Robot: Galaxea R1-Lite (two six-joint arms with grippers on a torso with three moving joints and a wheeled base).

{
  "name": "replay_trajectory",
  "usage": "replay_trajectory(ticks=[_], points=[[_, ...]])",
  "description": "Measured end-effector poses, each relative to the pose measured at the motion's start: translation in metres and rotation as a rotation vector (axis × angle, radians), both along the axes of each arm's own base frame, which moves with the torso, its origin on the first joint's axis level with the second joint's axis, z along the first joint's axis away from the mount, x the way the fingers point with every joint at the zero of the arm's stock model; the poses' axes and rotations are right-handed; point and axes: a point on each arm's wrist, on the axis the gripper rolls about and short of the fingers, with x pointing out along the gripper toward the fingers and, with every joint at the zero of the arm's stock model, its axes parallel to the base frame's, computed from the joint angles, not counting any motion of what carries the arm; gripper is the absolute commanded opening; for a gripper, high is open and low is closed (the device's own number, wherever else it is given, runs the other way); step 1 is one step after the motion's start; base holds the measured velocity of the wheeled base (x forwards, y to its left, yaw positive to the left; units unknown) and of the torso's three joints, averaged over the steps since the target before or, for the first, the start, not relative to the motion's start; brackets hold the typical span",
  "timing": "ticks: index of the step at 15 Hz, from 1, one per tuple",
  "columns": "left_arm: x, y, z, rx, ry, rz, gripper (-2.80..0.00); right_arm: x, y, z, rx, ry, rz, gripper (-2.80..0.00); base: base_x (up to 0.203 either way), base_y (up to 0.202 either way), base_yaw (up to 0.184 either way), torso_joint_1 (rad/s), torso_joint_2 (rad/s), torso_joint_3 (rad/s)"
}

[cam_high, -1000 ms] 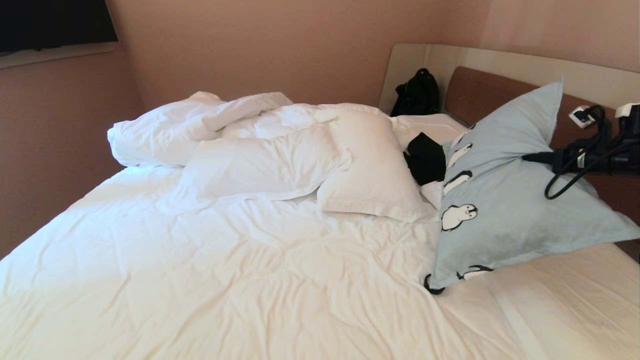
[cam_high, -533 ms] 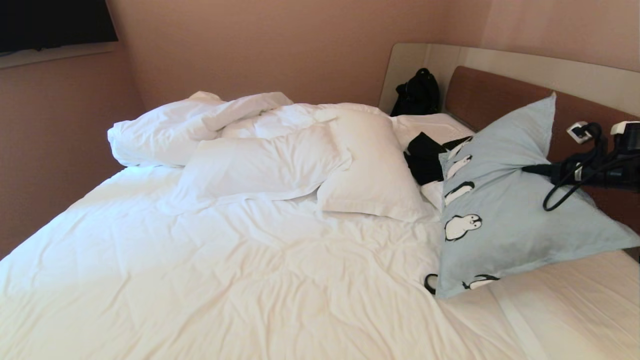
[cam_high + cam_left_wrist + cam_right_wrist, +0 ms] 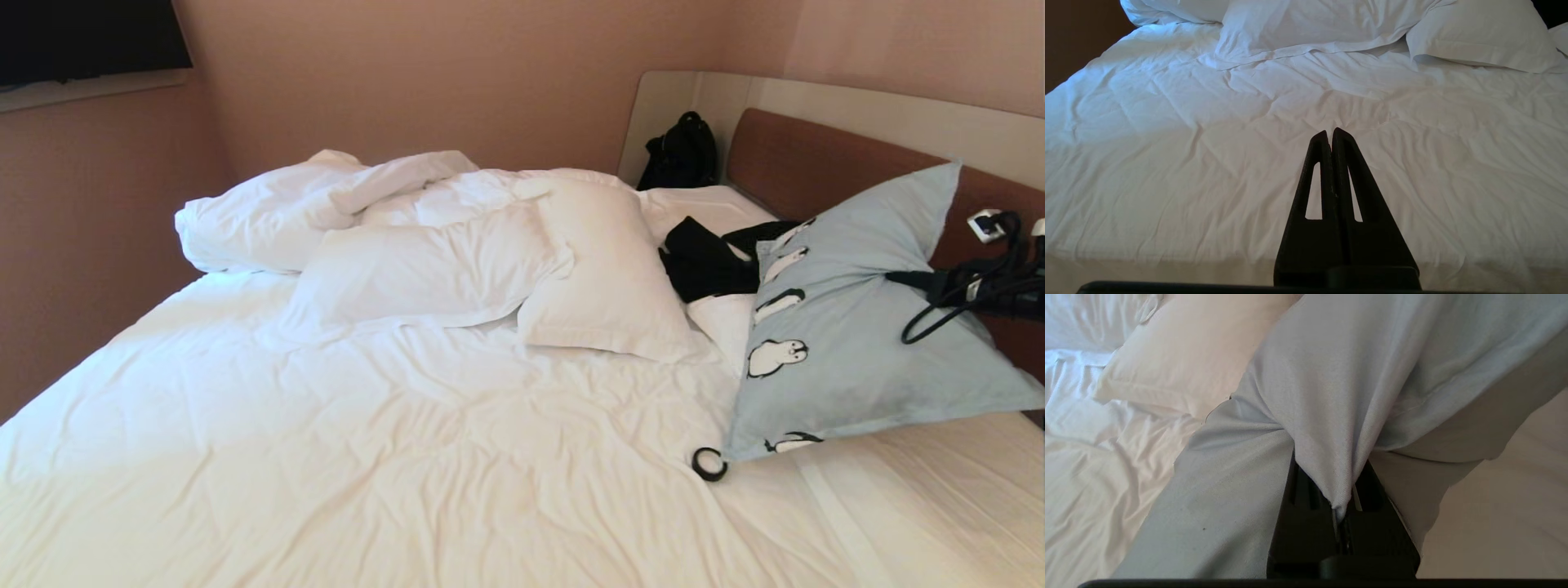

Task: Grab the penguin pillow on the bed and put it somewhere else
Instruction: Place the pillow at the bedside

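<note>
The pale blue penguin pillow (image 3: 849, 359) hangs tilted at the right of the bed (image 3: 408, 457), with a row of penguins down its left side. Its lower edge rests on the sheet. My right gripper (image 3: 892, 278) reaches in from the right edge and is shut on a bunched fold in the middle of the pillow. In the right wrist view the pillow's cloth (image 3: 1331, 375) drapes over the right gripper (image 3: 1333, 465) and hides its tips. My left gripper (image 3: 1331, 132) is shut and empty, level above the white sheet (image 3: 1167, 143) near the bed's front.
Two white pillows (image 3: 608, 269) (image 3: 424, 269) and a rumpled duvet (image 3: 269, 204) lie across the far half. A black garment (image 3: 702, 257) sits left of the penguin pillow and a black bag (image 3: 682, 155) in the corner. A small black ring (image 3: 709, 464) lies on the sheet. The brown headboard (image 3: 808, 163) runs along the right.
My right gripper has carried the penguin pillow to the right, toward the headboard. This uncovers more of the black garment and all of the black ring. The left gripper is unchanged.
</note>
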Motion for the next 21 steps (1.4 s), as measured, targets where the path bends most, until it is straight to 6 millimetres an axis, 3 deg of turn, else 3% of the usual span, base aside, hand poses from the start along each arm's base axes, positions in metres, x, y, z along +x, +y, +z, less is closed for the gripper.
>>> replay_trajectory(ticks=[3,4,14,17,21], points=[[0.000,0.000,0.000,0.000,0.000,-0.001,-2.80,-0.006,-0.015,-0.001,0.009,-0.017,-0.027,-2.80,0.000,0.000,0.000,0.000,0.00,0.000],[0.000,0.000,0.000,0.000,0.000,0.000,-2.80,-0.006,-0.016,-0.003,0.008,-0.021,-0.027,0.00,0.000,0.000,0.000,0.000,0.00,0.000],[0.000,0.000,0.000,0.000,0.000,0.000,-2.80,-0.008,-0.020,-0.002,-0.006,-0.033,-0.026,0.00,0.000,0.000,0.000,0.000,0.00,0.000],[0.000,0.000,0.000,0.000,0.000,0.000,-2.80,-0.023,-0.025,0.021,-0.015,-0.062,-0.051,0.00,0.000,0.000,0.000,0.000,0.00,0.000],[0.000,0.000,0.000,0.000,0.000,0.000,-2.80,-0.050,-0.022,0.066,-0.005,-0.116,-0.092,0.00,0.000,0.000,0.000,0.000,0.00,0.000]])
